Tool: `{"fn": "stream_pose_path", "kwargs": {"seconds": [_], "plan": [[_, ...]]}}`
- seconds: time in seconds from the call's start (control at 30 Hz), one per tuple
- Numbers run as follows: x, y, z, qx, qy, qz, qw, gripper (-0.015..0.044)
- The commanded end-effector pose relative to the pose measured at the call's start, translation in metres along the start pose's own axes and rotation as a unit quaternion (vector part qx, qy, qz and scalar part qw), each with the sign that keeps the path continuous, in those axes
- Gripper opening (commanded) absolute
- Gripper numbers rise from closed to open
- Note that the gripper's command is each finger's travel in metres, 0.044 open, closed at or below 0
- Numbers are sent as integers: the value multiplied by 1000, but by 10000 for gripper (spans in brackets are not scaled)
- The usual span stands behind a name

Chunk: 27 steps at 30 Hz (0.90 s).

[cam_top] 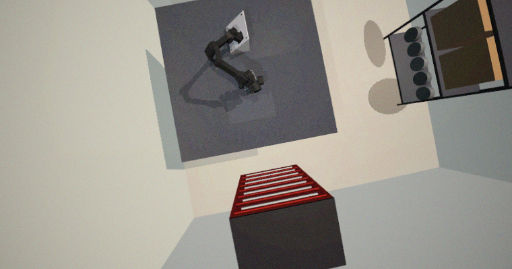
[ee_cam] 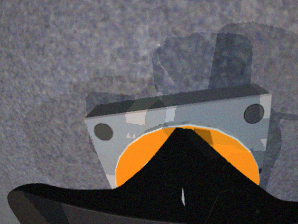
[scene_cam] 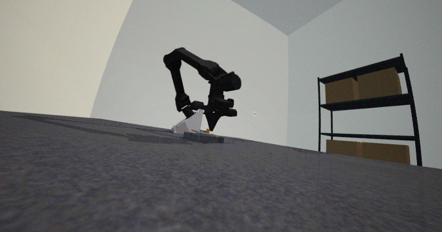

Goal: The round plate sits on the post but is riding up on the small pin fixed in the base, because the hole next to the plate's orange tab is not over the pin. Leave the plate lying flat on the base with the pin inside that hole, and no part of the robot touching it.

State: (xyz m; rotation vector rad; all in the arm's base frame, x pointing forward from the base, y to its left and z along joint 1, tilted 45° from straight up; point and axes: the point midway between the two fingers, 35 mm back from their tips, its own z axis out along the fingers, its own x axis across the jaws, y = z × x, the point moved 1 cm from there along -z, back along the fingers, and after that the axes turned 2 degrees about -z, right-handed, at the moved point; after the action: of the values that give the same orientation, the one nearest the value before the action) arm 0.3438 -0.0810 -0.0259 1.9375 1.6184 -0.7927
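Round plate, orange on top with a pale rim, sits over the grey base, its near part covered from the wrist view by the dark pincer; the pincer is closed, its tips together with nothing between them, and it points down over the plate, the tips coming to a narrow point near the orange tab in the exterior view, though whether they touch the tab or the plate I cannot tell; the base rests on the dark mat, with one round dark spot near each of its two visible corners; the pin, the post and the hole by the tab are hidden, so whether the plate lies flat cannot be told either
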Motion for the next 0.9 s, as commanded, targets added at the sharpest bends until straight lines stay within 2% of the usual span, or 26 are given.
{"fn": "stream_pose_path", "kwargs": {"seconds": [0.0,0.87], "plan": [[-7,0,1,2,-3,1,1000,0],[-27,-4,-1,2,-4,1,1000,0]]}}
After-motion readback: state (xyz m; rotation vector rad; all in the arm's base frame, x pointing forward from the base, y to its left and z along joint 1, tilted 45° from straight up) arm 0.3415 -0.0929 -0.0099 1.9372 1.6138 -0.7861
